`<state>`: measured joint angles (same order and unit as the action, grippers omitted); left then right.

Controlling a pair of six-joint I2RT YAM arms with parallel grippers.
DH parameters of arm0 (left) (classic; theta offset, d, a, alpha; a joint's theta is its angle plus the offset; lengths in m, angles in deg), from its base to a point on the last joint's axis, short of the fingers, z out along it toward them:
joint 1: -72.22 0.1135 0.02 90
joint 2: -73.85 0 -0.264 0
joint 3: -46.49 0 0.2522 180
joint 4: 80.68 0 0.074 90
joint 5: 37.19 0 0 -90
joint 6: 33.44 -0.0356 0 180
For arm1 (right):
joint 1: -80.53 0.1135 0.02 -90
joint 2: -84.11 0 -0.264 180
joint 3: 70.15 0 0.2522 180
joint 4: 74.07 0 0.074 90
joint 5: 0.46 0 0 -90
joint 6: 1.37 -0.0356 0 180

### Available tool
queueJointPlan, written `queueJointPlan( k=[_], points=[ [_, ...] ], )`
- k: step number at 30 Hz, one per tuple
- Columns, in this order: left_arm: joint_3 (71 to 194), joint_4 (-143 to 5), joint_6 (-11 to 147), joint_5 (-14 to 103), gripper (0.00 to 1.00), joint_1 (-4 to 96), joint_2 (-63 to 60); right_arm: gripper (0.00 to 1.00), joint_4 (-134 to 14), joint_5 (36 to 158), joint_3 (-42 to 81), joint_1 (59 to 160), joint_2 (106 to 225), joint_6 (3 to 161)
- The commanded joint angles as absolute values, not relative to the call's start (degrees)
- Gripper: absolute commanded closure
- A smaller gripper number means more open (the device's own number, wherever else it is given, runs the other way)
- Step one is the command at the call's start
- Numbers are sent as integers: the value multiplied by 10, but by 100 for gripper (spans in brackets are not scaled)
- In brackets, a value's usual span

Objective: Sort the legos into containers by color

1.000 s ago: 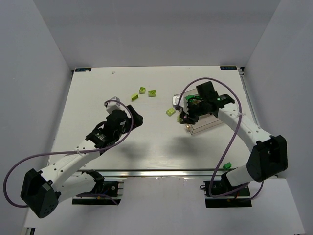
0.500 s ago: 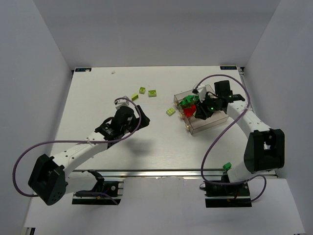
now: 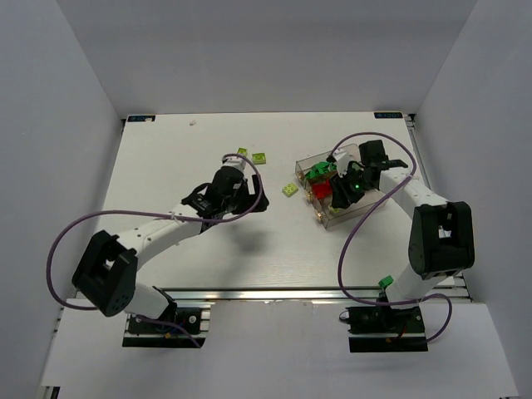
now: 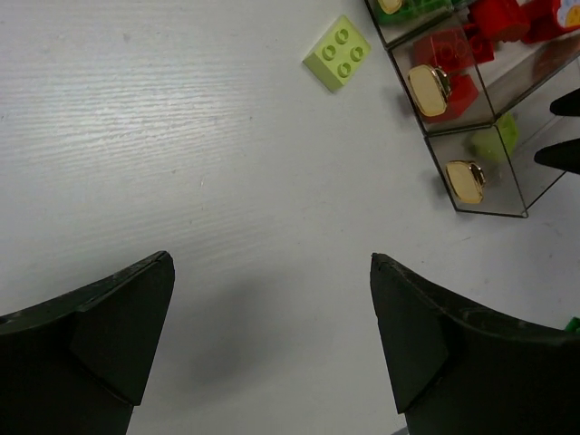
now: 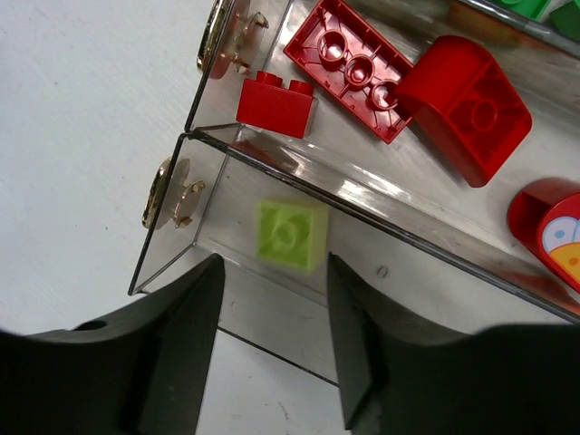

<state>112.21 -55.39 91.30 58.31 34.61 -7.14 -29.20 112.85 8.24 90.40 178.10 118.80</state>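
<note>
The clear three-bin tray [image 3: 359, 209] sits at the right of the table. Dark green bricks [image 3: 318, 172] and red bricks [image 3: 322, 189] lie in it. My right gripper [image 3: 342, 193] hovers open over the tray. In the right wrist view its fingers [image 5: 186, 308] stand apart just above a lime brick [image 5: 292, 236] lying in the near bin [image 5: 362, 204]; red bricks [image 5: 353, 45] fill the bin beside it. My left gripper [image 3: 238, 188] is open and empty above the table [image 4: 272, 335]. A lime brick [image 3: 289, 189] lies to its right, also in the left wrist view [image 4: 337, 53].
Two more lime bricks [image 3: 242, 153] [image 3: 259, 158] lie on the table behind the left gripper. A green piece [image 3: 386, 283] sits by the front rail at the right arm's base. White walls enclose the table on three sides.
My right gripper moved from the tray's left end to over the tray; a lime brick now lies in the near bin. My left arm reached forward and right, towards the loose lime bricks.
</note>
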Motion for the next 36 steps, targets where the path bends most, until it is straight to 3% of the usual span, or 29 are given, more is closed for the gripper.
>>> queueJointPlan(
  k=[1, 4, 12, 28, 36],
  points=[
    [1156, -586, 823, 543, 2, 349, -102, 44, -295, 1129, 94, 900, 1783, 1182],
    [1184, -605, 767, 506, 6, 348, -151, 37, -296, 1138, 92, 898, 1777, 1178],
    [1298, -597, 657, 466, 6, 348, -274, 31, -274, 1204, 116, 884, 1757, 1184],
    [1509, -529, 537, 489, 7, 328, -481, 30, -254, 1257, 152, 855, 1762, 1187],
    [1533, -529, 529, 511, 12, 314, -516, 28, -249, 1264, 160, 847, 1766, 1184]
  ],
)
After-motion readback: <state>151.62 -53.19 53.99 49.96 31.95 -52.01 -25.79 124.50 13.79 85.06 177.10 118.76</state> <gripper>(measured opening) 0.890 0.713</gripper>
